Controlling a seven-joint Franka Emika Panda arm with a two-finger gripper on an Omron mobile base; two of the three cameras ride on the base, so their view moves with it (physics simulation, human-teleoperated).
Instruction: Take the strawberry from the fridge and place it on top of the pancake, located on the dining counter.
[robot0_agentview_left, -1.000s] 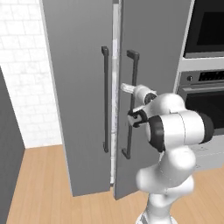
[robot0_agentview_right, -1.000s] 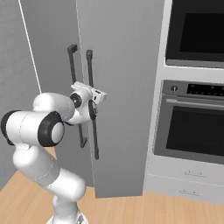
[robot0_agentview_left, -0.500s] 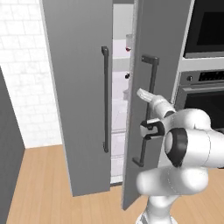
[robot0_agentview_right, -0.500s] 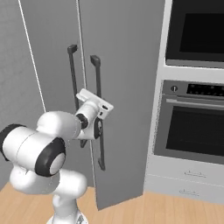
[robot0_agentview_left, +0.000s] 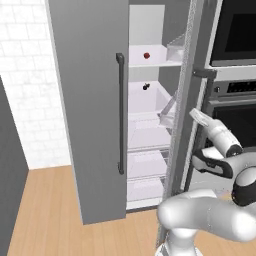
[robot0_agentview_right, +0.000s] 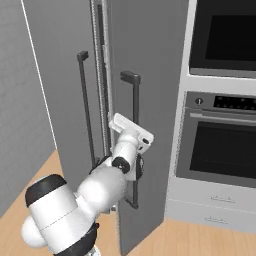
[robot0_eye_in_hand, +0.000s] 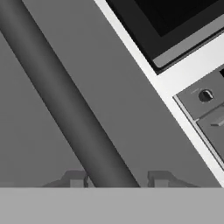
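Grey fridge (robot0_agentview_left: 90, 100): matte, two-door; right door swung wide, left door closed, white shelved interior showing.
Strawberry (robot0_agentview_left: 146, 55): tiny bright-red berry on an upper white shelf, far back.
Dark lump (robot0_agentview_left: 146, 86): blackish, on the shelf below.
Door bins (robot0_agentview_left: 168, 112): clear plastic, contents not discernible.
Handle (robot0_eye_in_hand: 65, 100): long dark round bar, running between the fingertips.
Gripper (robot0_eye_in_hand: 118, 180): fingers either side of the bar; clamped or loosened, cannot tell.
Ovens (robot0_agentview_right: 222, 95): black glass, stacked right.
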